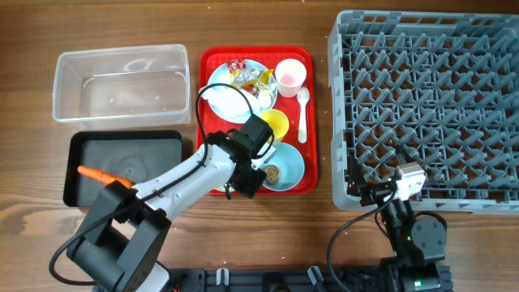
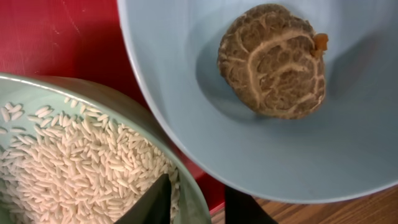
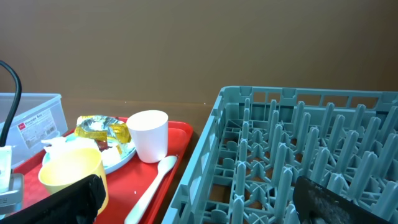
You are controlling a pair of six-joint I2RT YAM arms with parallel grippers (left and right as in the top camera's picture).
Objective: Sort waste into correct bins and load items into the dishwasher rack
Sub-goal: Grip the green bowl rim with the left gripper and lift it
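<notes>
My left gripper [image 2: 199,208] is closing on the rim of a light blue bowl [image 2: 124,109] full of white rice grains [image 2: 68,168]: one finger is inside the bowl and one outside. Overhead, the gripper [image 1: 247,174] is low over the red tray's front and hides this bowl. Next to it a second bowl [image 2: 267,149] holds the brown lump [image 2: 273,59]. The carrot [image 1: 96,173] lies in the black bin [image 1: 122,154]. My right gripper [image 3: 208,205] is open at the dishwasher rack's [image 1: 430,105] front left corner and holds nothing.
On the red tray [image 1: 312,146] are the plate [image 1: 223,89] with wrappers [image 1: 247,75], the pink cup [image 1: 290,75], yellow cup [image 1: 274,123] and spoon [image 1: 302,113]. The clear bin [image 1: 61,89] stands at the back left.
</notes>
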